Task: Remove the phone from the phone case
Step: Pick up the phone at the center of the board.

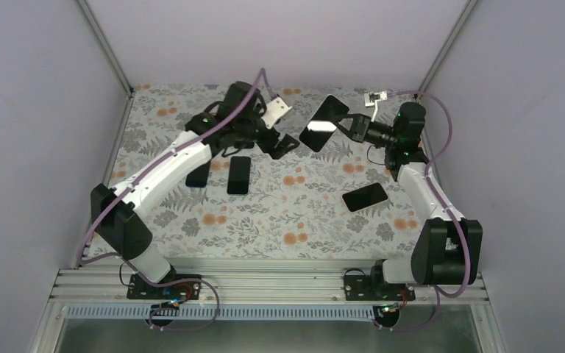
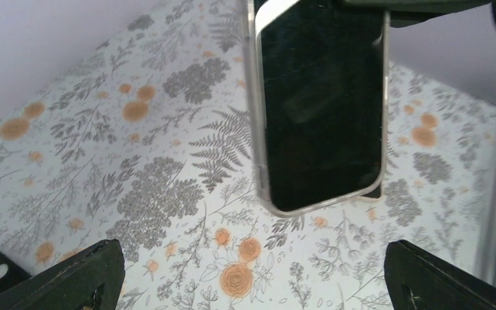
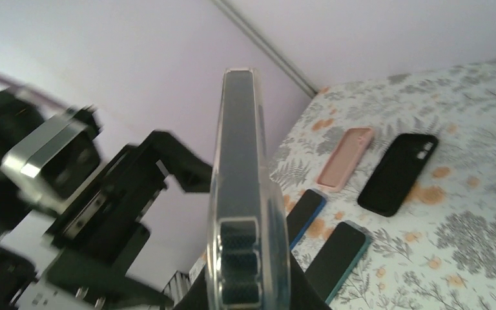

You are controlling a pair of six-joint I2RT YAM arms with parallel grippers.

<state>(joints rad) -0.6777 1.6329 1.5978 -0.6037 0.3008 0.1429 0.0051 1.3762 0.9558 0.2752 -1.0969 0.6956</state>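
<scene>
The phone (image 1: 324, 123) is a black-screened handset in a clear phone case (image 2: 263, 169), held in the air over the back of the table. My right gripper (image 1: 353, 126) is shut on its long side. In the right wrist view the phone case (image 3: 245, 194) shows edge-on, rising from my right gripper (image 3: 248, 287). The left wrist view shows the phone (image 2: 323, 110) face-on, hanging down from the top edge. My left gripper (image 2: 258, 284) is open just below it, fingers (image 2: 84, 278) far apart and touching nothing. From above, the left gripper (image 1: 283, 143) sits just left of the phone.
Loose phones lie on the floral table (image 1: 279, 213): a black one (image 1: 239, 175), a dark one (image 1: 199, 175) and another (image 1: 365, 196) near the right arm. The right wrist view also shows a pink case (image 3: 345, 158), a black phone (image 3: 397, 174) and a teal-edged phone (image 3: 339, 258).
</scene>
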